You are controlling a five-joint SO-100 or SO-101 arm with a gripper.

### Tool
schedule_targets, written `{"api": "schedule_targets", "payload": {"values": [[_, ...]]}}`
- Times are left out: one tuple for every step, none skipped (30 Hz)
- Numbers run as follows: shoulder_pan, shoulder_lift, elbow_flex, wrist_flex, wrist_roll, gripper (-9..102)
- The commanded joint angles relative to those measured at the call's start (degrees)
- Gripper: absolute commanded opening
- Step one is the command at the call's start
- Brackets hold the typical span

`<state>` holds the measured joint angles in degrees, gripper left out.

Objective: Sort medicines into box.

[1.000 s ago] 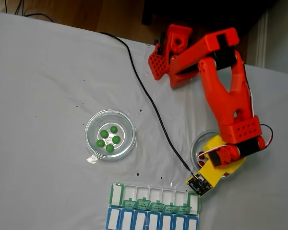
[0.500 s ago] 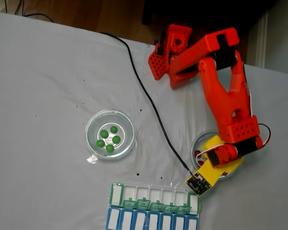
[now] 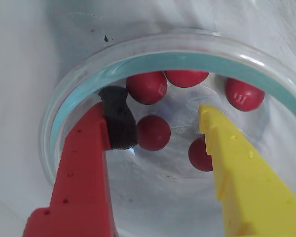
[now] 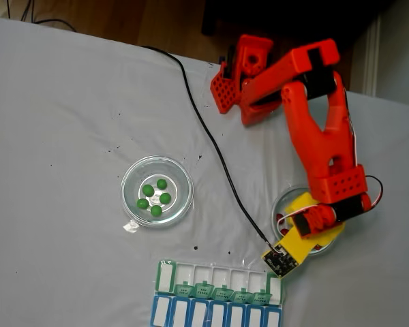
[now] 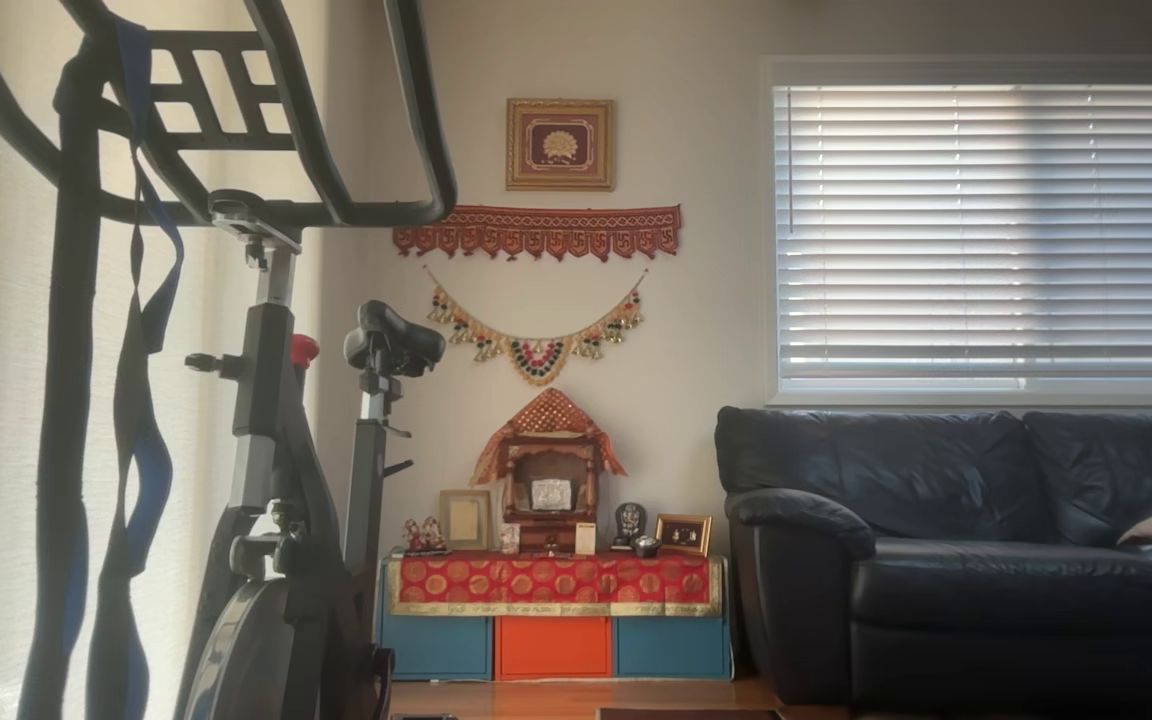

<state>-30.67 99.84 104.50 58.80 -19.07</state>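
The bench (image 4: 68,102), draped in pale cloth, carries everything, and the red arm (image 4: 324,136) reaches across it to hang the pincer (image 3: 160,126) inside the glass dish (image 3: 79,94) of red pills. Beyond that dish, off to the pincer's side in the fixed view, sits a second dish (image 4: 157,191) holding five green pills (image 4: 155,197) — well apart from the arm. The box (image 4: 218,293) lies near the pincer's dish, just past the wrist camera board, its white compartments open in one row with green lids folded down beside a blue row.

In the wrist view the pincer stands wide open, holding nothing. Its red finger with the black pad (image 3: 117,118) is to one side and the yellow finger (image 3: 227,148) to the other. One red pill (image 3: 153,133) lies between them, just beside the pad; another (image 3: 201,154) sits partly behind the yellow finger, and three more rest against the far rim.

The step in hand looks like the pick of a red pill. The next move likely calls for a slight descent and a gentle close — the glossy bead could easily squirt out sideways.
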Motion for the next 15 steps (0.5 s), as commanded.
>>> {"api": "schedule_targets", "payload": {"values": [[0.8,7.6,-0.8,-1.9,0.6,23],[0.8,7.9,-0.6,-2.2,0.6,23],[0.9,8.1,-0.4,-2.5,0.7,23],[1.0,8.3,-0.1,-2.8,0.7,23],[1.0,8.4,0.2,-3.2,0.7,23],[1.1,8.6,0.4,-3.5,0.8,23],[1.1,8.8,0.5,-3.9,0.8,23],[1.1,9.1,0.7,-4.1,0.8,22],[1.2,9.2,0.9,-4.4,0.8,22],[1.3,9.3,0.9,-4.5,0.8,22],[1.4,9.4,1.0,-4.7,0.9,22],[1.4,9.5,1.1,-4.8,0.9,22],[1.4,9.4,1.1,-5.0,0.9,22],[1.5,9.4,1.3,-5.4,0.8,21],[1.5,9.3,1.5,-5.8,0.8,21]]}}
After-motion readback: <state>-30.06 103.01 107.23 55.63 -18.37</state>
